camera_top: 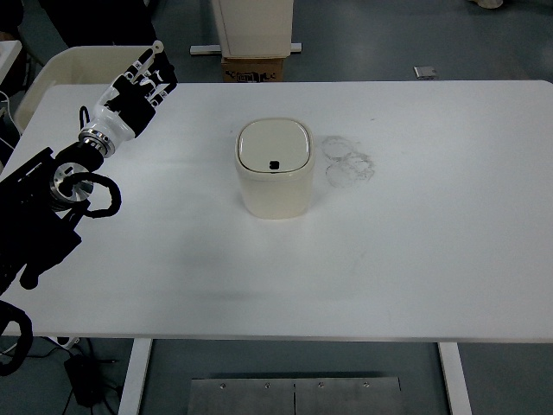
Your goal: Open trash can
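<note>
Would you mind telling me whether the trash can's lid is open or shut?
Shut: the trash can lid lies flat and flush in its rim.

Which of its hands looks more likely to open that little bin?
The left hand, probably. It is the only one in view, raised over the table's far left corner with fingers spread. The trash can sits mid-table, lid closed. No right arm shows.

You have a cream trash can (274,169) with a small black mark on its lid, a white table (415,259) with faint grey ring smudges (347,161), and a black-and-white left hand (136,86).
</note>
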`<move>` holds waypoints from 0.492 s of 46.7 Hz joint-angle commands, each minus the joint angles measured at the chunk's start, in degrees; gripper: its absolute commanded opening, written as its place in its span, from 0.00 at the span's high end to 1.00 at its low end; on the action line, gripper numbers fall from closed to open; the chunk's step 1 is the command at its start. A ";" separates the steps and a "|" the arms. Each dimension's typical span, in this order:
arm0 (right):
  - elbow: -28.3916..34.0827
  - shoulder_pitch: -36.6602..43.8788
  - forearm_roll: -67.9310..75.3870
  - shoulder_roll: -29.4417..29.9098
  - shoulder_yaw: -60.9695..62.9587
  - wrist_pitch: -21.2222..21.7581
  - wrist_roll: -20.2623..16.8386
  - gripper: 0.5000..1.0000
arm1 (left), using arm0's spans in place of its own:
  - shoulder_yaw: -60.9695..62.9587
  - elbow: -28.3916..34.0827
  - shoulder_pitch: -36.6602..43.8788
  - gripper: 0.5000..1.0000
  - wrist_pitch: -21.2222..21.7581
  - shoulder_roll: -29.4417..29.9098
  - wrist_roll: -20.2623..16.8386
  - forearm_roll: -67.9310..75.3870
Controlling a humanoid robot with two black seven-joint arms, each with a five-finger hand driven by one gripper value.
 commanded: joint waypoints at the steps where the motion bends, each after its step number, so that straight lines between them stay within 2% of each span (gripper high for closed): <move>1: 0.00 -0.08 0.00 0.00 0.00 -0.01 0.00 0.01 | 0.00 0.01 0.00 0.00 0.00 0.09 0.00 0.00; 23: 0.00 0.01 0.00 0.00 0.00 -0.01 0.00 0.01 | 0.00 -0.43 -0.09 0.00 0.00 0.35 0.09 -0.09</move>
